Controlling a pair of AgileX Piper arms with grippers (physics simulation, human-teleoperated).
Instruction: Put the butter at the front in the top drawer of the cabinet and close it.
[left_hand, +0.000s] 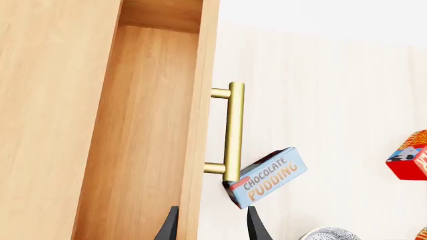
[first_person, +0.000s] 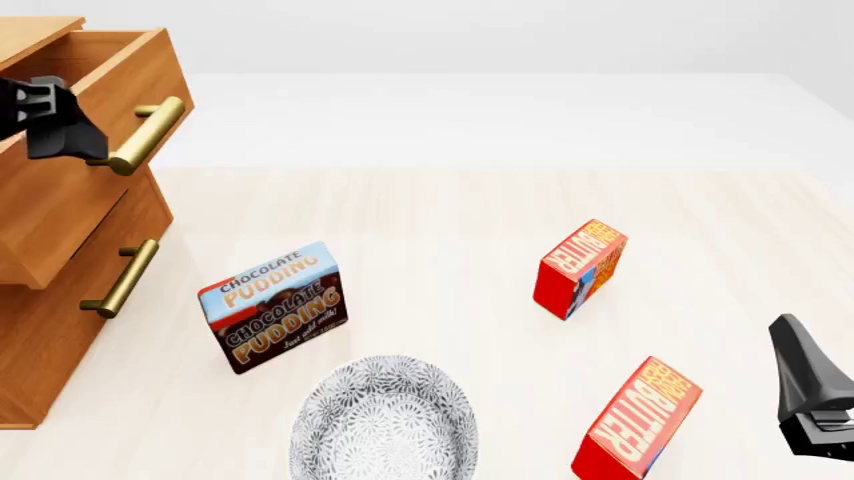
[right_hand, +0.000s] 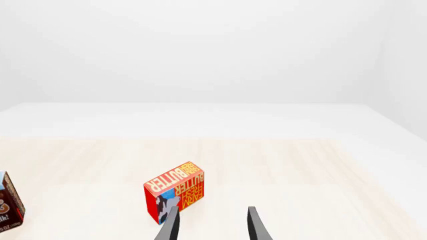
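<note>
Nearest the camera stands the front butter (first_person: 638, 422), upright, with the right gripper (first_person: 811, 392) spread and empty just right of it. A second butter (first_person: 582, 268) farther off invites a wrong pick. The left gripper (first_person: 51, 122), spread, sits at the drawer (first_person: 94, 75), already pulled out of the cabinet (first_person: 54, 300). A bowl (first_person: 384, 422) and pudding box (first_person: 274, 306) crowd the path leftward.

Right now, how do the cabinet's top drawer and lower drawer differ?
The top drawer is pulled out, its hollow inside bare in the left wrist view; the lower drawer sits shut. The left gripper hangs at the top drawer's handle; nothing is near the lower drawer's handle. Both are light-brown wood with brass bar handles.
</note>
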